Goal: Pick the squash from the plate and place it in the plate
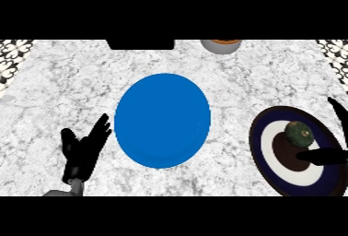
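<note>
A small dark green squash lies on a dark navy plate with a white ring and brown centre, at the right of the head view. My right hand comes in from the right edge, the thumb lying just below the squash and a finger rising beyond it at the edge; its fingers are spread and not closed on the squash. A plain blue plate sits at the counter's middle with nothing on it. My left hand rests open at the lower left, fingers up, beside the blue plate.
The counter is white speckled marble. A small bowl with an orange inside stands at the far edge, right of centre. A black object sits at the far edge, left of the bowl. Patterned tiles show at both upper corners.
</note>
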